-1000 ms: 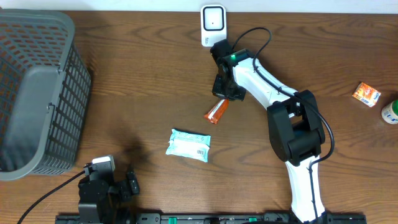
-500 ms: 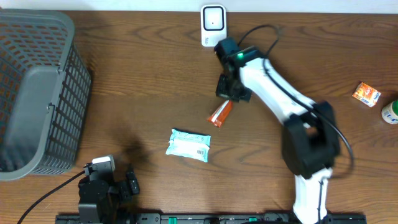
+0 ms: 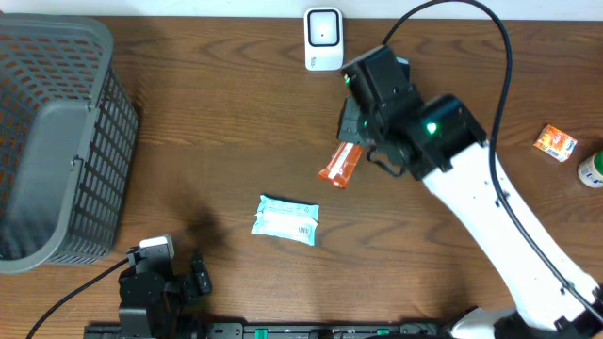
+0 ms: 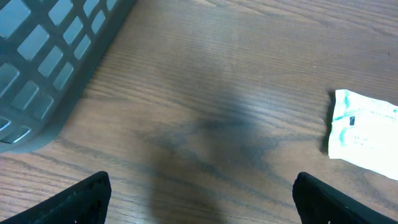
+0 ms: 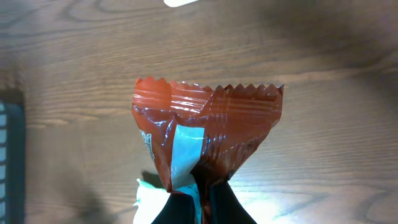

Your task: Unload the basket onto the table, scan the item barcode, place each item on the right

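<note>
Orange packet [image 5: 205, 134], upper end pinched in right gripper [image 5: 202, 198]

Two wrapped packets are counted: one red packet [image 3: 341, 163] and one pale blue packet [image 3: 285, 219]. One grey basket [image 3: 57, 141] is seen, and one white scanner [image 3: 323, 38]. One small orange box [image 3: 555, 142] is counted, along with one round container [image 3: 592, 169] (cut off by the edge of the overhead view). One table [image 3: 207, 94] is seen. Two grippers are counted: the left gripper [image 4: 202, 193] and the right gripper [image 5: 200, 205].
</note>
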Robot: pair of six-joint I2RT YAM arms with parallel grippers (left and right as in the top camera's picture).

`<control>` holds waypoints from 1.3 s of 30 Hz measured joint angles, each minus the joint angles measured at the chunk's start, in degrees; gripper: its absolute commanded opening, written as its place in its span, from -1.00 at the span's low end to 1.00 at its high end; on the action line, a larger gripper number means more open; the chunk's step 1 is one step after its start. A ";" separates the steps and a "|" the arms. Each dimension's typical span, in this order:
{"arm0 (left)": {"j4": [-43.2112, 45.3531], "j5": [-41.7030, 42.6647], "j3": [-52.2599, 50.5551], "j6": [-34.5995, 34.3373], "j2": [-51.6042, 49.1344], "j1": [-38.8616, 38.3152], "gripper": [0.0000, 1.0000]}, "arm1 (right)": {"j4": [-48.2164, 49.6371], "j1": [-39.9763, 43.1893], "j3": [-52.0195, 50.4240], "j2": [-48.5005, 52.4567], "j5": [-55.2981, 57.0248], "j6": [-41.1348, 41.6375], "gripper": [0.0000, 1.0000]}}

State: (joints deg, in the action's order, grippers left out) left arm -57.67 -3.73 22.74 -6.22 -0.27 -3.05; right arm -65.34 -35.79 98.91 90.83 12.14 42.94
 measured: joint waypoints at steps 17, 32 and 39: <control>0.00 0.00 0.00 0.00 0.00 0.00 0.88 | 2.14 -1.46 -0.22 -0.85 4.94 -0.02 -0.97; 0.00 0.02 0.00 0.00 -0.02 0.00 0.88 | 86.44 0.42 -7.78 21.38 22.93 -42.45 -0.98; 0.00 0.20 0.00 0.00 -0.04 0.00 0.88 | 130.94 4.50 -7.26 38.64 20.00 -67.45 -0.98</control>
State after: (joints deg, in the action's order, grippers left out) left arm -57.67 -3.53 22.74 -6.22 -0.32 -3.05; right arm 65.60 -31.29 91.66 129.47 32.14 -24.51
